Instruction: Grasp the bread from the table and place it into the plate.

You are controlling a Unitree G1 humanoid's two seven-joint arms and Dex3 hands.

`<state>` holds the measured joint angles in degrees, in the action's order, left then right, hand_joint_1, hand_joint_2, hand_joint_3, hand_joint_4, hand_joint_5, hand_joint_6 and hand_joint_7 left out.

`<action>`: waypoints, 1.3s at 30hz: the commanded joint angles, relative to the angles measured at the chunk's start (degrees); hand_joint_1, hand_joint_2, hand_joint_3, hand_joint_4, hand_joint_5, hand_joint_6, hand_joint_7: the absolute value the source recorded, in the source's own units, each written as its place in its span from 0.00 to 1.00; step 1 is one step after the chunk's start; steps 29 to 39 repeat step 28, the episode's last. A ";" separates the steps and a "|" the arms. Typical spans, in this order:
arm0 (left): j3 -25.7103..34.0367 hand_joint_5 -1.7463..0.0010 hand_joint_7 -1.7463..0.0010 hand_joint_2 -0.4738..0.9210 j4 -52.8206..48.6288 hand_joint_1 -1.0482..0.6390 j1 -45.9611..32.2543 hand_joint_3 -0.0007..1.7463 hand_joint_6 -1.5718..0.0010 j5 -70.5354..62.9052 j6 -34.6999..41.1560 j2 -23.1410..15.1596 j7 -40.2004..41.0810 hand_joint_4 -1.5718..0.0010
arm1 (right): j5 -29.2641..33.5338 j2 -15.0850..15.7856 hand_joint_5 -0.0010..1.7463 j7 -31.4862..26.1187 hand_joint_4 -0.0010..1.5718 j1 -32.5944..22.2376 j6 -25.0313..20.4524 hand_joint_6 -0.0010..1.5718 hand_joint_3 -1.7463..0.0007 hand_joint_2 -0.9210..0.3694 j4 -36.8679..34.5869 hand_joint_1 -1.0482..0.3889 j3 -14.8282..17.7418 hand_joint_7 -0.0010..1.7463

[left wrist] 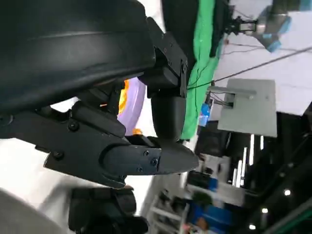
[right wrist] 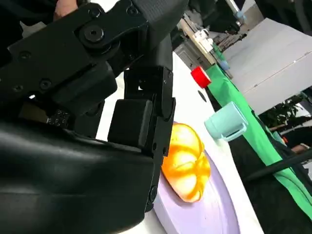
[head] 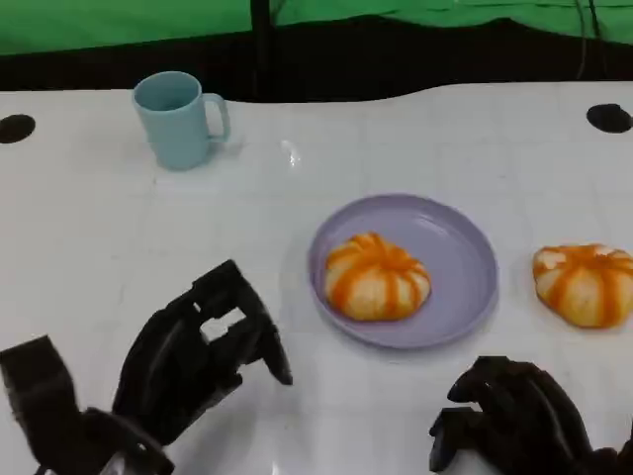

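A light-blue mug [head: 179, 119] stands on the white table [head: 79, 228]

White table [head: 99, 228] — blue mug [head: 178, 119], purple plate [head: 465, 247], two breads [head: 586, 284].

The left hand [left wrist: 122, 146] is filling most of the picture, big and black, with its fingers [left wrist: 168, 114] sticking out and holding nothing. Behind them a bit of the purple plate [left wrist: 135, 105] is peeking through, with some orange bread [left wrist: 125, 91] on it. A green cloth [left wrist: 202, 53] is hanging farther back.
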<state>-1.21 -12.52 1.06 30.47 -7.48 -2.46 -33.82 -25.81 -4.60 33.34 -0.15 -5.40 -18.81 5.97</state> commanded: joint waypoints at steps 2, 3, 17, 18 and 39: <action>2.94 0.00 0.00 1.00 -0.39 0.15 -2.25 0.16 0.60 4.69 4.65 0.90 -4.54 0.44 | -0.28 0.61 0.43 -0.13 1.00 -0.37 -0.28 1.00 1.00 0.15 1.05 0.01 0.26 0.22; 3.24 0.00 0.00 1.00 -0.54 0.15 -2.41 0.15 0.59 4.93 5.11 1.10 -4.96 0.43 | -0.22 0.63 0.43 -0.17 1.00 -0.44 -0.25 1.00 1.00 0.15 1.17 0.00 0.24 0.22; 6.05 0.00 0.00 1.00 -2.84 0.17 -1.26 0.15 0.58 3.78 8.88 1.88 -6.21 0.42 | -0.48 1.24 0.44 -0.09 1.00 0.11 -0.98 1.00 1.00 0.15 1.03 0.00 1.13 0.22; 6.17 0.00 0.00 1.00 -3.11 0.17 -1.07 0.15 0.58 3.64 8.78 1.97 -6.29 0.42 | -0.44 1.27 0.44 0.05 1.00 0.18 -0.84 1.00 1.00 0.15 0.93 0.00 1.18 0.22; 6.68 0.00 0.00 1.00 -6.39 0.16 0.88 0.15 0.57 1.64 7.04 2.54 -7.73 0.42 | -0.70 1.81 0.43 1.27 1.00 1.82 -0.13 1.00 1.00 0.15 -1.96 0.00 2.21 0.21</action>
